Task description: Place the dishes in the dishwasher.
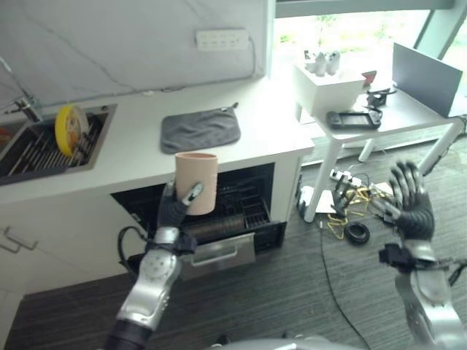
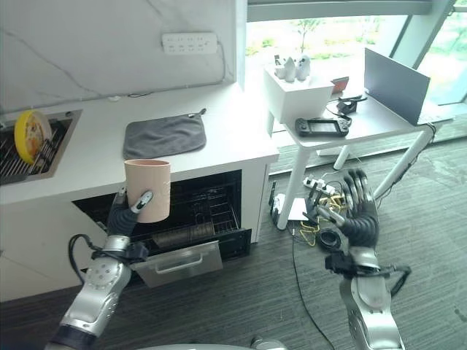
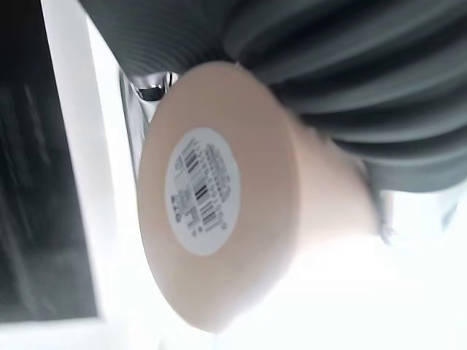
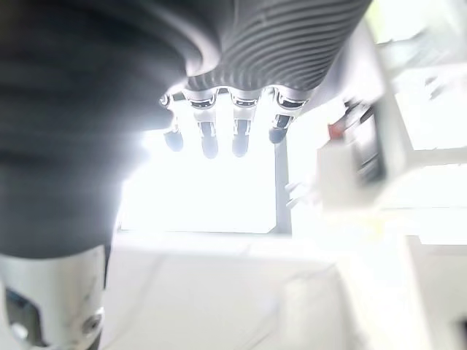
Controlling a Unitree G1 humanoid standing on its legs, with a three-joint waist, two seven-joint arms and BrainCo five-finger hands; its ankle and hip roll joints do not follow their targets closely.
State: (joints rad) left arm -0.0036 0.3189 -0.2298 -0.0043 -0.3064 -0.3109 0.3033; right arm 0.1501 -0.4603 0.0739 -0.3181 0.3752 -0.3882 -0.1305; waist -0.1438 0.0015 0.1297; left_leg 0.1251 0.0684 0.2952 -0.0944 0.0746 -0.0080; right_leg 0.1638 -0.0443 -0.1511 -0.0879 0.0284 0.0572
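Observation:
My left hand (image 1: 175, 208) holds a beige cup (image 1: 197, 182) upright in the air, thumb and fingers curled round its lower part, in front of the counter's edge and above the open dishwasher (image 1: 219, 219). In the left wrist view the cup's base (image 3: 204, 193) with a white sticker faces the camera. A dark rack (image 1: 226, 222) shows inside the dishwasher, its door (image 1: 215, 255) pulled out low. My right hand (image 1: 410, 204) is raised at the right over the floor, fingers straight and spread, holding nothing. A yellow dish (image 1: 70, 130) stands on edge in the sink's rack.
A grey mat (image 1: 200, 129) lies on the white counter (image 1: 131, 153). The sink (image 1: 51, 146) is at the left. A white side table (image 1: 379, 117) with a box, a handheld device and a laptop stands to the right, over a tangle of cables (image 1: 350, 211) on the floor.

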